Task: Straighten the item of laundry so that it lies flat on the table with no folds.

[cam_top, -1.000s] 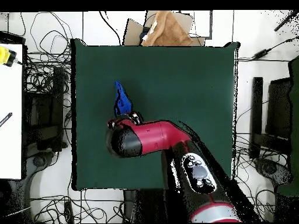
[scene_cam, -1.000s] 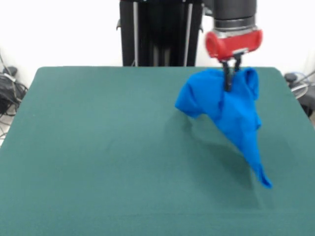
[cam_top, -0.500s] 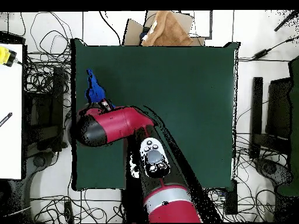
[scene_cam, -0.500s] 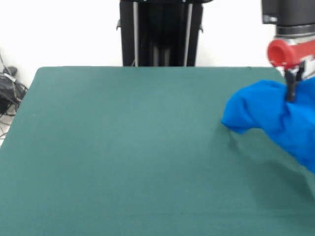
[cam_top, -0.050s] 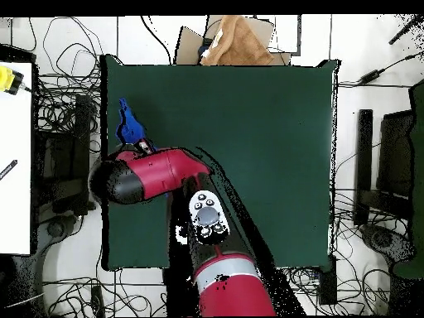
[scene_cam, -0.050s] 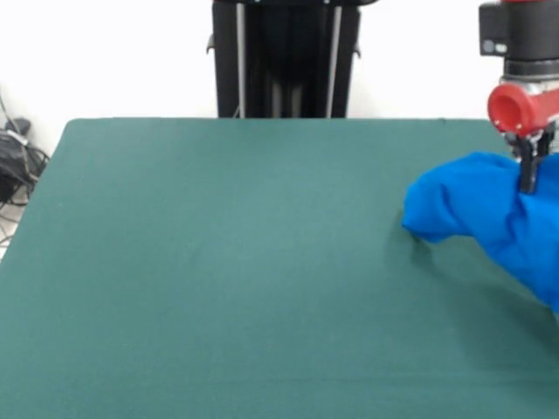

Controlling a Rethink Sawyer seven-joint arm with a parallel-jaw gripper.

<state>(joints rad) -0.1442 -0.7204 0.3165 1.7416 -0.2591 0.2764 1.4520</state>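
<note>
You see the gripper at the right edge of the front view, w/ its thin black fingers squeezed tight on the blue T-shirt. The shirt hangs from the fingers in 1 bunched lump. It bulges out to the left, and the rest drops down to the right and runs off the pic edge, so you can't see its low end. No white print shows, only plain blue w/ soft folds. You can't tell if the lump's left part rests on the table or hangs just over it; a faint dark shadow sits under it.

Look at the overhead view and the shirt is a small blue bit near the left edge of the green table, abt halfway up that side. The red arm lies across the table just beside it, w/ its black end sticking out past the table edge.
</note>
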